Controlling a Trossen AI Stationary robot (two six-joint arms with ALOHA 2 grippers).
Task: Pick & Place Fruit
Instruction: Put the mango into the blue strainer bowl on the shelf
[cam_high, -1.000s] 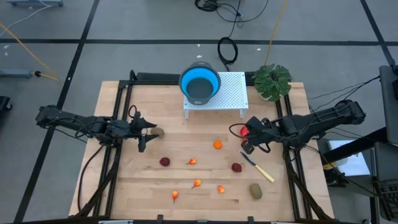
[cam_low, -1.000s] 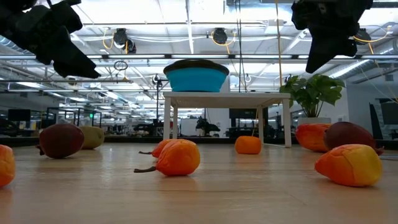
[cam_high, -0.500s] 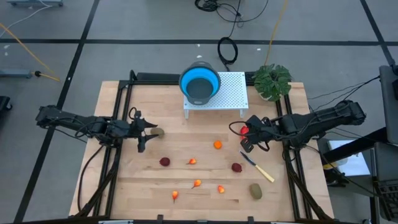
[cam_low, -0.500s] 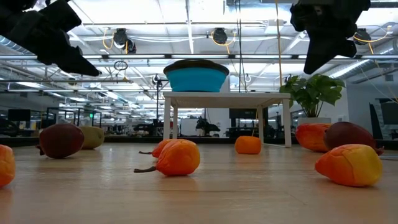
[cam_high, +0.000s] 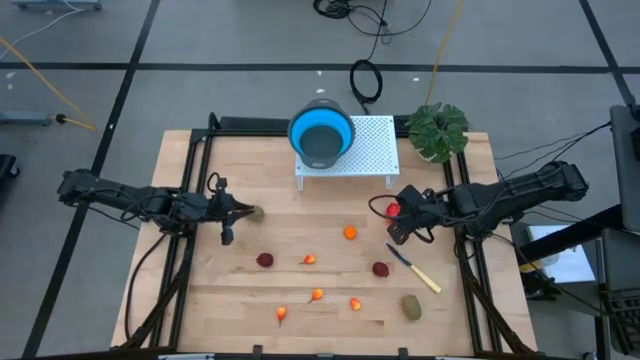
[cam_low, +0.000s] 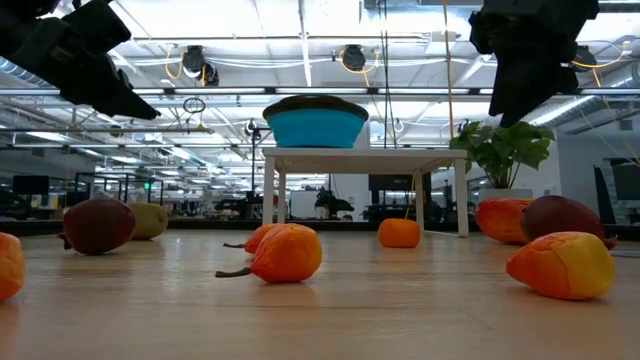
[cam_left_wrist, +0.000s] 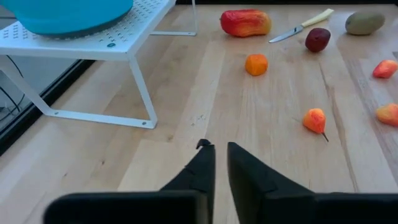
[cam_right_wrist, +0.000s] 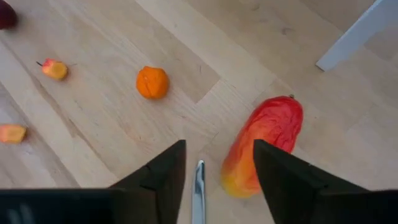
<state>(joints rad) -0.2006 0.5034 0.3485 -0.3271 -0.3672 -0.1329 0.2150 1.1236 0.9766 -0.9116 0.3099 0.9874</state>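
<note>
The right end effector (cam_right_wrist: 214, 168), fingers spread, is hovering beside the elongated red-yellow fruit (cam_right_wrist: 264, 144), probably lengthwise ahead; the left end effector (cam_left_wrist: 221, 163) is sitting pressed together.

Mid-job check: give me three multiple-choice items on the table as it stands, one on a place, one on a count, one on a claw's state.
1. The blue bowl sits:
A. on the bare wood beside the knife
B. on the white stand at the table's far edge
C. in the left claw

2. Dark red balls on the table:
A. two
B. four
C. none

3. The right claw is:
A. shut on the orange ball
B. shut on the knife
C. open, holding nothing

Answers:
1 B: the high view shows the bowl on top of the perforated stand.
2 A: one ball lies towards the left arm and another lies near the knife.
3 C: in the right wrist view its fingers stand apart with nothing between them.
</note>
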